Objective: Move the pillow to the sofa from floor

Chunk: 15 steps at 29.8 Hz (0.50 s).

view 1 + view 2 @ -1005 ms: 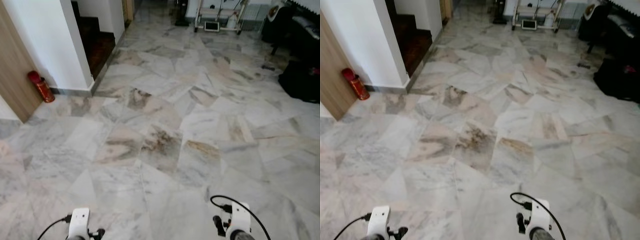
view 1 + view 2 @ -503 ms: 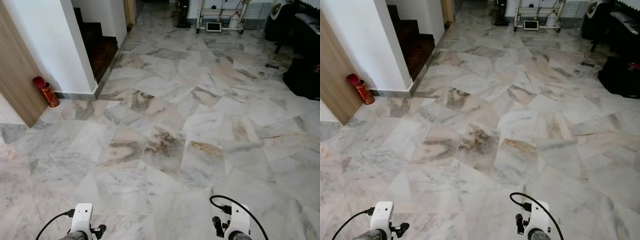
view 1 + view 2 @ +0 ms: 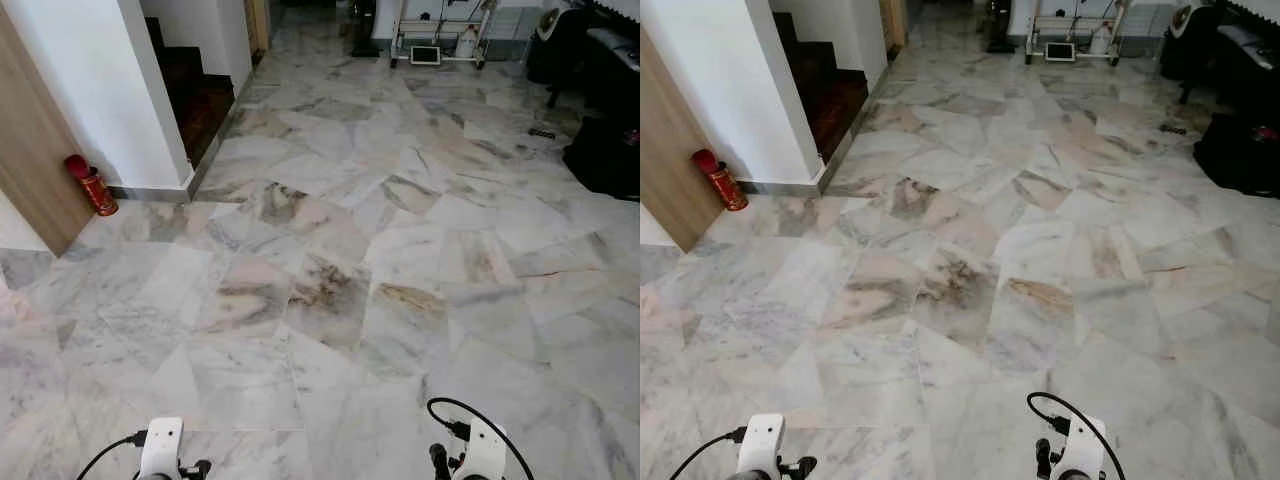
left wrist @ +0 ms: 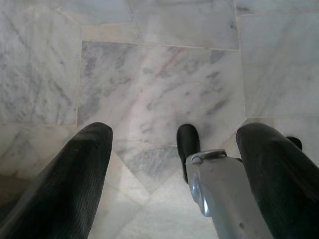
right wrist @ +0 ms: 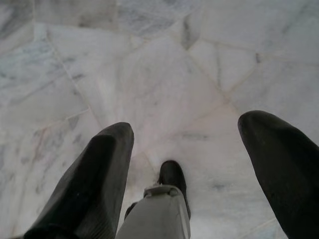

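Note:
My two arms hang low over a marble floor. The left wrist and the right wrist poke in at the bottom edge of the eye views. In the left wrist view my left gripper is open, with floor tiles and another black finger of its own between the fingers. In the right wrist view my right gripper is open too, with nothing held, above bare marble.
A red fire extinguisher stands at the left beside a wooden panel and a white wall corner. Dark stairs rise behind it. A white cart stands far ahead, and black furniture lines the right side.
The whole picture has shifted slightly, so the camera moved. Both wrists sit a little lower in the frame now. Both grippers hang as before.

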Available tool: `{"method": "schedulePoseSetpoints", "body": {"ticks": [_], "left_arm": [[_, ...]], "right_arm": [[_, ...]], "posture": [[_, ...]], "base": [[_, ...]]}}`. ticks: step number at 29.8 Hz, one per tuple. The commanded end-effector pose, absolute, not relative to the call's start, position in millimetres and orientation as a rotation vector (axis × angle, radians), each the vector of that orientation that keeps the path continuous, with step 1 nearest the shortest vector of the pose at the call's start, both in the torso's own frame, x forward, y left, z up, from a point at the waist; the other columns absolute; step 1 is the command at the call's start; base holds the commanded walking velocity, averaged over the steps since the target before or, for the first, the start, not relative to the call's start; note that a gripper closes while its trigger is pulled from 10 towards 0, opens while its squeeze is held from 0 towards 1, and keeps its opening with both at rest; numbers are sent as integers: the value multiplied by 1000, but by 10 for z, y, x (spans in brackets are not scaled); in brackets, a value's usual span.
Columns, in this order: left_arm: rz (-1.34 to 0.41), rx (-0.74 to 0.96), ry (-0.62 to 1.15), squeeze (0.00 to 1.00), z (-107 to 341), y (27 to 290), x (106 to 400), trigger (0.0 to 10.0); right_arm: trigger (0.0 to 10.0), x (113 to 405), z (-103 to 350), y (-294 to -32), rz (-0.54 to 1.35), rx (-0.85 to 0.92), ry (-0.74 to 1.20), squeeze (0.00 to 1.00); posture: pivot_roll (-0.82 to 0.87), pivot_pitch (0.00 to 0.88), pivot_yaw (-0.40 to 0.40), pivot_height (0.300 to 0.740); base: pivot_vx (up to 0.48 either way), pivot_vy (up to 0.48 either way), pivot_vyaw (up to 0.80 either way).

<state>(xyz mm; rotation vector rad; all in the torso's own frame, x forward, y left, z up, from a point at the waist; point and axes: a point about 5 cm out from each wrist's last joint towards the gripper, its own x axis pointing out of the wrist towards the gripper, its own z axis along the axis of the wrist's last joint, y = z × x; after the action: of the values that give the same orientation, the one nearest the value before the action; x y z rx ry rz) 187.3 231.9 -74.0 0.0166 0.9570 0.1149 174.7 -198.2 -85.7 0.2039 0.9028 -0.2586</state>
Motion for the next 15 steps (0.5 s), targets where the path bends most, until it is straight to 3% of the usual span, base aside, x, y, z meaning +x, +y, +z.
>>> {"method": "schedulePoseSetpoints", "body": {"ticks": [1,15], "left_arm": [[137,2,970,0,-771,2319,1813,10000],[158,0,974,0,-791,2310,1777,10000]], "right_arm": [[10000,1709,-874,-1987,-258,205,914,0],[10000,1678,-891,-1983,-200,179,943,0]], "posture": [[-84,0,-6,740],[-57,0,-25,740]], "base": [[0,0,0],[0,0,0]]}}
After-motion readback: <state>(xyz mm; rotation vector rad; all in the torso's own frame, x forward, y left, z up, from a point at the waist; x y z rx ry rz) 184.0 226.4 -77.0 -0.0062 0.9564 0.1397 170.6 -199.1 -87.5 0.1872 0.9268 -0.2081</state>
